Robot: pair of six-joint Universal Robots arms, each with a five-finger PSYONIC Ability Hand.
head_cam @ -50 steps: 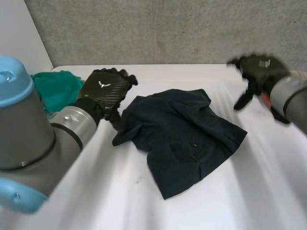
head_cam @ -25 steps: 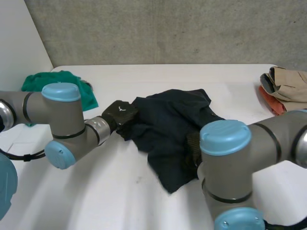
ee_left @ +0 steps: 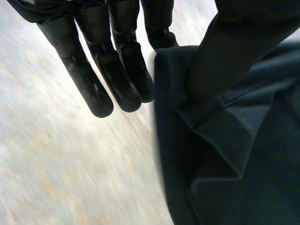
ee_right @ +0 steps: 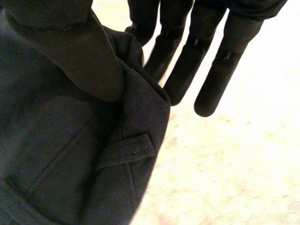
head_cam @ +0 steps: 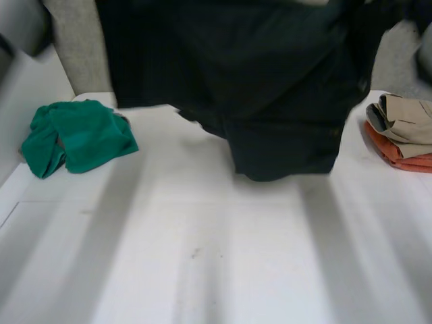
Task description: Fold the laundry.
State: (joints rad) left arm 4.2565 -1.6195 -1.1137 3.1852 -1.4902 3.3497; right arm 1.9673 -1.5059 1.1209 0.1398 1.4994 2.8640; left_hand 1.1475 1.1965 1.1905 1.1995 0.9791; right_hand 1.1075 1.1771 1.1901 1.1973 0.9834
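A dark navy garment point(head_cam: 270, 88) with a belt loop hangs in the air above the white table point(head_cam: 202, 256), spread wide across the back of the head view. In the left wrist view my left hand point(ee_left: 117, 70) pinches one edge of the garment point(ee_left: 234, 154), with the thumb pressing the cloth toward straight fingers. My right hand point(ee_right: 220, 70) pinches another edge of the garment point(ee_right: 61, 154) beside the belt loop, its thumb lying on top of the cloth. The garment's lower hem dangles just above the table.
A crumpled green cloth point(head_cam: 77, 135) lies at the table's back left. A folded stack of beige and orange clothes point(head_cam: 401, 128) sits at the back right edge. A grey wall stands behind the table.
Both hands closed on the dark garment and lifted it off the table. It now hangs high, and the arms have left the middle of the head view.
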